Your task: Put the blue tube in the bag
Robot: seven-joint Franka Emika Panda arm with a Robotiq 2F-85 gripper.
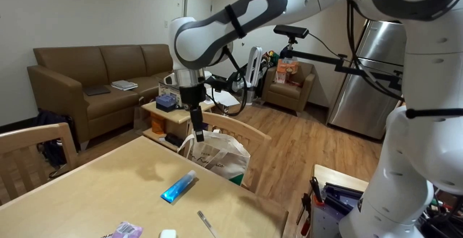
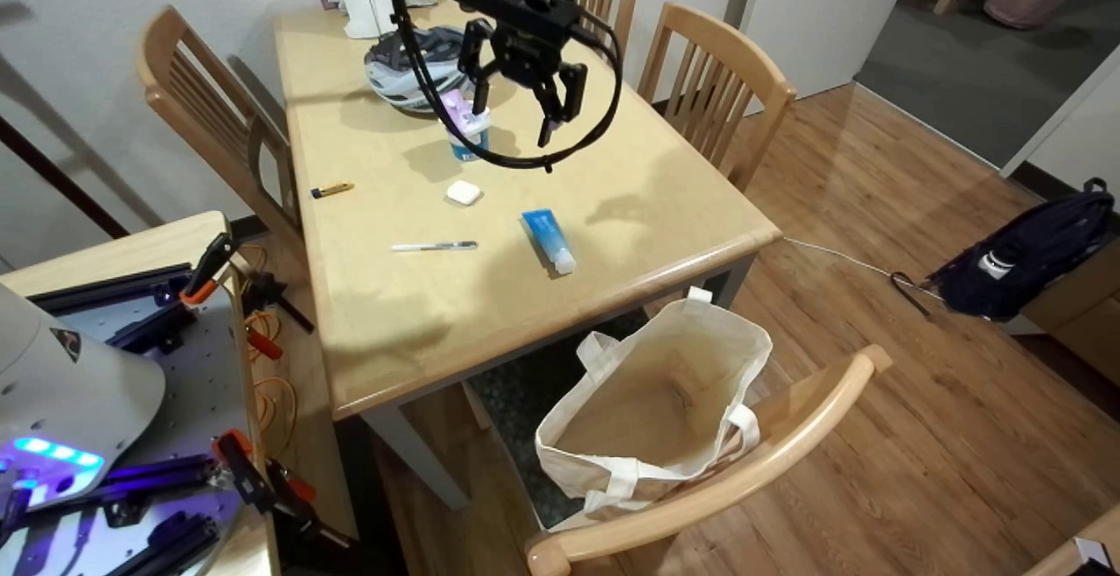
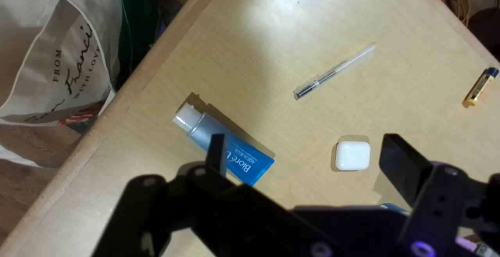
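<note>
The blue tube (image 1: 179, 186) lies flat on the wooden table near its edge, white cap towards the bag; it also shows in an exterior view (image 2: 549, 239) and the wrist view (image 3: 248, 157). The bag is a cream cloth tote (image 2: 717, 357) on a chair beside the table, its mouth open upward; its printed side shows in an exterior view (image 1: 220, 154) and the wrist view (image 3: 74, 54). My gripper (image 2: 513, 121) is open and empty above the table, apart from the tube. In the wrist view its fingers (image 3: 308, 159) are wide apart; the left finger overlaps part of the tube.
On the table (image 2: 394, 313) lie a thin clear pen (image 2: 435, 246), a small white case (image 2: 464, 193) and a yellow battery-like cylinder (image 2: 332, 190). A helmet (image 2: 411, 77) and a blue-white tub (image 2: 472, 134) stand farther back. The chair back (image 2: 787, 471) rises behind the bag.
</note>
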